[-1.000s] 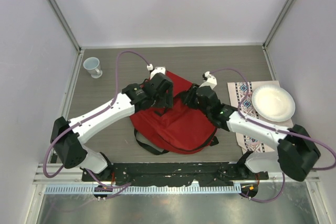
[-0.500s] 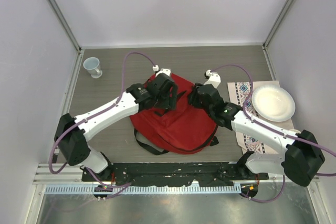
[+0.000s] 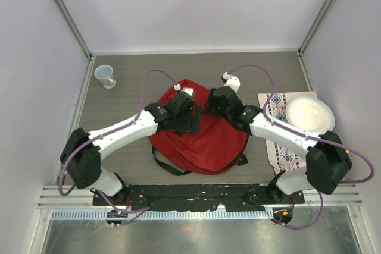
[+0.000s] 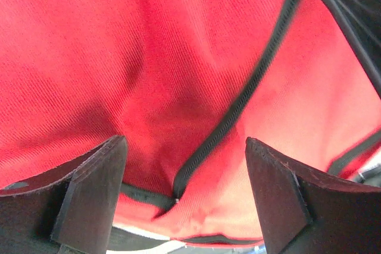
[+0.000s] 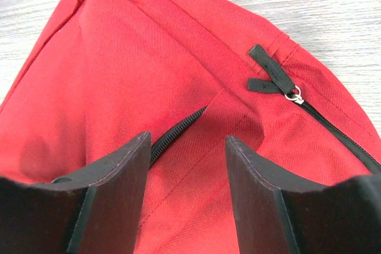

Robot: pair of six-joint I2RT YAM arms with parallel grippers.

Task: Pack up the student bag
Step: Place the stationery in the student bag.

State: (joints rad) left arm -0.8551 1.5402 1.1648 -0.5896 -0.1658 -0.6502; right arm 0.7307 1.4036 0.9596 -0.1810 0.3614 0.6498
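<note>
The grey table carries a big red bag lying flat at its middle, close to the arms' bases, with black straps poking out at its near edge. Both white arms reach in over the bag's far half, the left arm from the left and the right arm from the right, their wrists near each other. On the right side of the table lies a patterned cloth, and a white plate sits on its far end. A small pale cup stands upright in the far left corner, well apart from the bag. The left pincer is spread wide, its fingers either side of a black zipper on the red fabric; whether they touch the fabric I cannot tell. The right pincer is spread too, holding nothing, above the bag's top end, with a zipper pull and its black tab off to its right
</note>
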